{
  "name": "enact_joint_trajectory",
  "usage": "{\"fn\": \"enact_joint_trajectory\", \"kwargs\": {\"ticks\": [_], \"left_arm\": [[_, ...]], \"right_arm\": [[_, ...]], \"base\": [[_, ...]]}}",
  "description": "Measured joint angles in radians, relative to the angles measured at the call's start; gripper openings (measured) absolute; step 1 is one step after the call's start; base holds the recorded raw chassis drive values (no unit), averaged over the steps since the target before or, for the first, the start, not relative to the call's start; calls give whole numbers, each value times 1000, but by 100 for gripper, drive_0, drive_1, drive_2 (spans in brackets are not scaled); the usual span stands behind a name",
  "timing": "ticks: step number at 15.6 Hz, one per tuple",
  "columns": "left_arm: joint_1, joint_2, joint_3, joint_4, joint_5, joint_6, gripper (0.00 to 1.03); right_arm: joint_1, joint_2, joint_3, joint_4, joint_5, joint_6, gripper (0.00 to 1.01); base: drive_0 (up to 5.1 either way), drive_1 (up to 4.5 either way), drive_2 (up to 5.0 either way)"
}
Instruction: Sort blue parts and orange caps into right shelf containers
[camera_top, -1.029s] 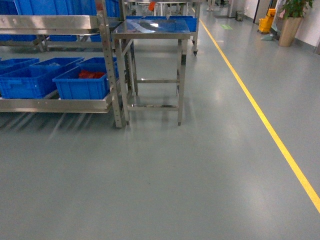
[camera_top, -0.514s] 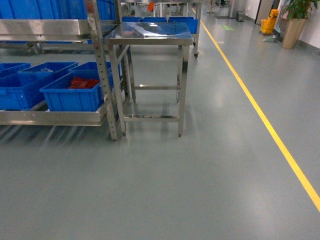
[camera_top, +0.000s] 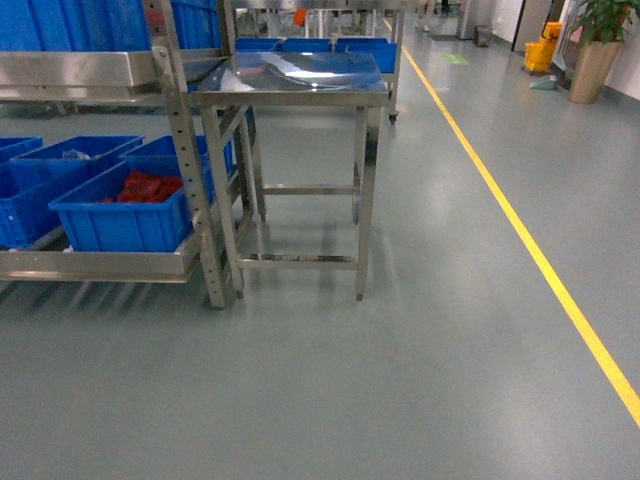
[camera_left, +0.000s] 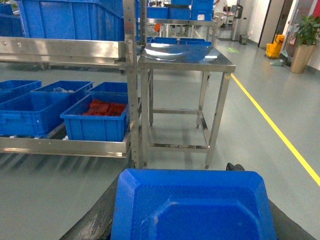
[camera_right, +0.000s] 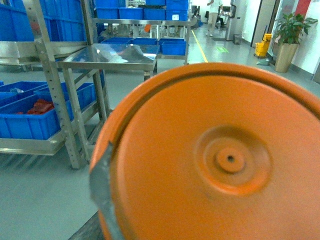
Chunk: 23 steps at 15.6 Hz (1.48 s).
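A blue part (camera_left: 195, 210), a flat tray-like piece with cut corners, fills the bottom of the left wrist view. My left gripper (camera_left: 184, 172) is shut on it, with a dark finger (camera_left: 107, 210) along each side. An orange cap (camera_right: 220, 160), round with a raised centre boss, fills the right wrist view and hides my right gripper's jaws; only a dark bit of finger (camera_right: 89, 231) shows. Bright-blue crates (camera_top: 120, 225) stand on the low shelf at left; the nearest holds red things (camera_top: 140, 187). No gripper shows in the head view.
A steel shelf rack (camera_top: 185, 150) stands at left with more blue crates on top. A steel table (camera_top: 290, 75) on thin legs stands beside it. A yellow floor line (camera_top: 520, 230) runs along the right. A potted plant (camera_top: 592, 65) and yellow bucket (camera_top: 541, 48) are far back.
The rack and table have grown larger and slid left and down in the head view, so the base has rolled closer to them.
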Motion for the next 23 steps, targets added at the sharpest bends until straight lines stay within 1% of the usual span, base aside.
{"fn": "enact_joint_trajectory", "kwargs": {"ticks": [23], "left_arm": [[0,0,0,1,1,0,42]], "right_arm": [[0,0,0,-2,0,0,46]], "base": [[0,431,-430]]}}
